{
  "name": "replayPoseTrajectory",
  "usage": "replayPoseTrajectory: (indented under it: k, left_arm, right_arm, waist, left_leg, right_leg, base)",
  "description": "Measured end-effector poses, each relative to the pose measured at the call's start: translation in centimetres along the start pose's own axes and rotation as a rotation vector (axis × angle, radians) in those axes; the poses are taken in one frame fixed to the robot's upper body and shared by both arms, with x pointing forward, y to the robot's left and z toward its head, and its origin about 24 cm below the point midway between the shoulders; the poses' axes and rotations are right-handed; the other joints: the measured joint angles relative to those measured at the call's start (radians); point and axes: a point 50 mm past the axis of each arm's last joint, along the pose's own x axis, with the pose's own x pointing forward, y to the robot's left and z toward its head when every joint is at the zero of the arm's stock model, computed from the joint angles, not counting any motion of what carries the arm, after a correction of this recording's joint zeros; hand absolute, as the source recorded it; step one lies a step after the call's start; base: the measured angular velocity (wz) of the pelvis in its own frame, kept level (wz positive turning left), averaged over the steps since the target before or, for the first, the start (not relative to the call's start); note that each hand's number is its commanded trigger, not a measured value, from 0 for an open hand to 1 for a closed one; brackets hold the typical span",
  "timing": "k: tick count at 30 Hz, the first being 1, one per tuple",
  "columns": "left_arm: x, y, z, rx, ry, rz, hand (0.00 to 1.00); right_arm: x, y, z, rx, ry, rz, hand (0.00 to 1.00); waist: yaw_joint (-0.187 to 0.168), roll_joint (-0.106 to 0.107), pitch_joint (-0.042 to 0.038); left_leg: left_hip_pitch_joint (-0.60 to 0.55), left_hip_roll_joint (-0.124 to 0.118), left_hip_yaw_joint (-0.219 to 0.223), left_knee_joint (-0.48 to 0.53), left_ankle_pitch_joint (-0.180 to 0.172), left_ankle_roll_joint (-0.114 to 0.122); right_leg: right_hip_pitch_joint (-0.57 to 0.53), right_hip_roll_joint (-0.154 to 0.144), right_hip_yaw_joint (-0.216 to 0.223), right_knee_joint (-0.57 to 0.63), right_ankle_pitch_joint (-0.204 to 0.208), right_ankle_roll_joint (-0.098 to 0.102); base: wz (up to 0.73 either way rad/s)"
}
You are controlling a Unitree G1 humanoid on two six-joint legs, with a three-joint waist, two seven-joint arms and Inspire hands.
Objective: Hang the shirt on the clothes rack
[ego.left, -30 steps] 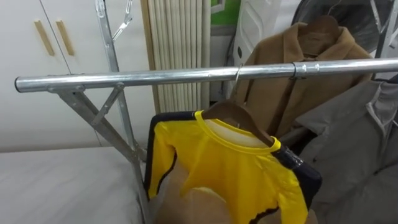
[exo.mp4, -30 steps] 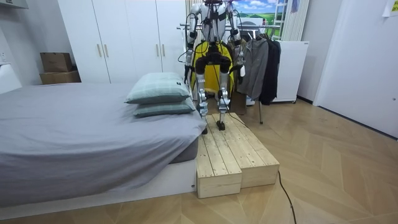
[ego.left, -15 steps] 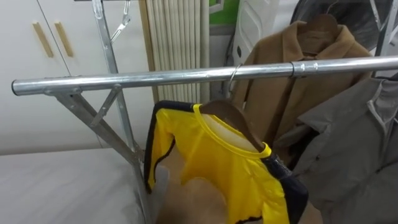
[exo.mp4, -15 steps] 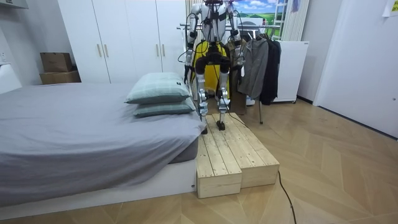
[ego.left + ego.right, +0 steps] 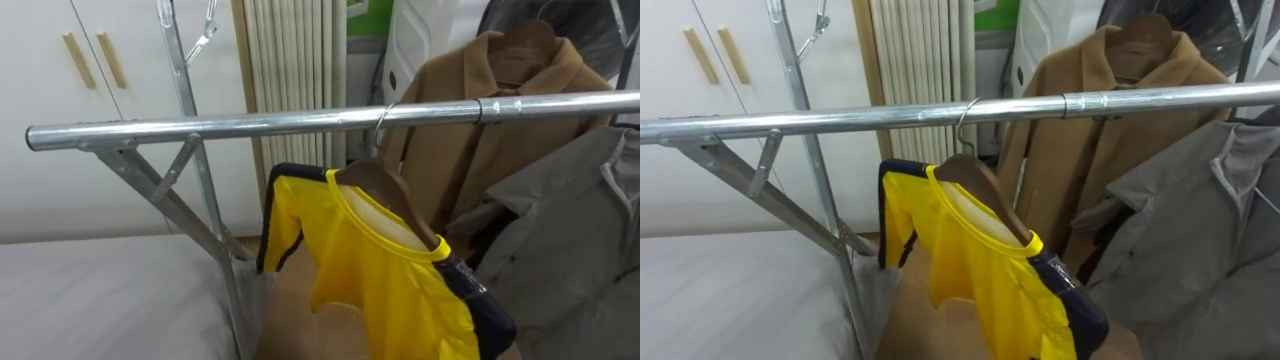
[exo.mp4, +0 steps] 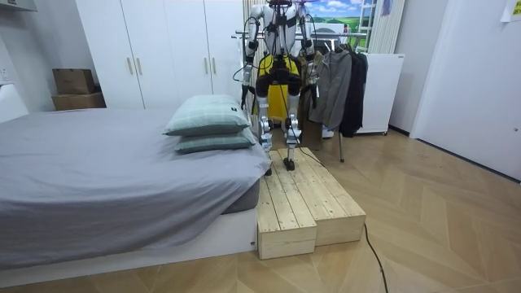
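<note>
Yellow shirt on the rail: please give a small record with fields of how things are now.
shirt: yellow shirt on a wooden hanger, tilted, right end lower
hook: hook over the metal rail
behind: tan coat, hung further back
right: grey jacket
robot: stands on wooden platform beside bed

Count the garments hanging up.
4: yellow shirt on the rail, tan coat behind, grey jacket at right, dark garment beyond in the room view; others may be hidden.
</note>
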Motion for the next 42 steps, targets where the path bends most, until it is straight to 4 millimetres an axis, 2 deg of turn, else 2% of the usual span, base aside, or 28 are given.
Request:
replayPoseTrajectory:
  k: [14,25,29,33,36,37,38,39,40,41,42]
  left_arm:
    - [0.0,0.2,-0.3,0.001,0.038,0.002,0.0]
    - [0.0,0.1,-0.1,0.017,0.022,0.006,0.0]
    - [-0.1,0.1,-0.3,0.018,0.014,0.024,0.0]
    - [-0.1,0.2,-0.2,0.019,-0.01,0.05,0.0]
    - [-0.2,0.3,0.3,0.044,-0.039,0.074,0.0]
    - [-0.2,0.3,0.6,0.061,-0.056,0.083,0.0]
    - [-0.2,0.3,1.1,0.095,-0.083,0.096,0.0]
    - [-0.2,0.3,1.2,0.106,-0.093,0.101,0.0]
    - [-0.2,0.2,1.6,0.114,-0.11,0.111,0.0]
    - [-0.2,0.2,1.9,0.112,-0.125,0.112,0.0]
    - [-0.2,0.1,2.0,0.11,-0.13,0.112,0.0]
  right_arm:
    - [-0.2,0.2,-1.9,0.173,0.109,0.005,0.0]
    - [0.0,0.4,-0.6,0.171,0.071,0.017,0.0]
    - [0.0,0.4,-0.5,0.165,0.065,0.019,0.0]
    - [0.1,0.5,0.3,0.07,0.031,0.028,0.0]
    - [0.1,0.7,0.8,-0.01,0.008,0.032,0.0]
    - [0.2,0.6,1.0,-0.041,-0.001,0.031,0.0]
    - [0.2,0.6,1.4,-0.083,-0.01,0.029,0.0]
    - [0.3,0.6,1.6,-0.104,-0.016,0.027,0.0]
    - [0.4,0.4,2.1,-0.139,-0.019,0.019,0.0]
    - [0.4,0.3,2.2,-0.157,-0.011,0.011,0.0]
    - [0.5,0.3,2.2,-0.16,-0.007,0.005,0.0]
  waist:
    - [-0.018,-0.005,0.0037]
    - [-0.018,-0.005,0.002]
    - [-0.017,-0.004,0.0045]
    - [-0.011,-0.005,0.006]
    - [-0.005,-0.011,0.0059]
    - [0.003,-0.01,0.0055]
    - [0.013,-0.01,0.0059]
    - [0.015,-0.009,0.0068]
    - [0.009,-0.015,0.0042]
    - [0.01,-0.013,0.0048]
    - [0.014,-0.016,0.0055]
  left_leg:
    - [0.009,0.0,-0.006,0.0,0.0,0.0]
    - [0.008,0.0,-0.005,0.0,0.0,0.0]
    - [0.007,0.004,-0.005,0.002,0.0,0.0]
    - [-0.01,0.008,-0.015,0.004,0.0,-0.002]
    - [-0.053,0.012,-0.047,0.035,0.001,-0.005]
    - [-0.073,0.012,-0.068,0.042,0.002,-0.008]
    - [-0.102,0.012,-0.082,0.061,0.003,-0.01]
    - [-0.119,0.012,-0.085,0.07,0.005,-0.012]
    - [-0.146,0.012,-0.078,0.082,0.01,-0.019]
    - [-0.171,0.019,-0.04,0.09,0.019,-0.024]
    - [-0.179,0.019,-0.013,0.086,0.033,-0.023]
  right_leg:
    - [0.011,0.0,-0.003,-0.001,-0.002,0.0]
    - [0.009,0.0,-0.008,0.002,-0.004,-0.001]
    - [0.011,-0.002,-0.009,0.001,-0.005,-0.003]
    - [-0.008,-0.003,-0.021,0.018,-0.013,-0.01]
    - [-0.015,-0.011,-0.07,0.017,-0.013,-0.015]
    - [-0.014,-0.014,-0.097,0.014,-0.013,-0.018]
    - [-0.02,-0.02,-0.148,0.014,-0.013,-0.02]
    - [-0.021,-0.024,-0.174,0.012,-0.013,-0.02]
    - [-0.021,-0.034,-0.219,0.009,-0.015,-0.023]
    - [-0.016,-0.042,-0.275,0.0,-0.018,-0.027]
    - [-0.011,-0.049,-0.301,-0.008,-0.018,-0.027]
  base:
    - [0.0]
    - [0.0]
    - [0.0]
    - [0.09]
    - [0.46]
    - [0.59]
    - [0.65]
    - [0.88]
    - [1.16]
    - [1.28]
    - [1.44]
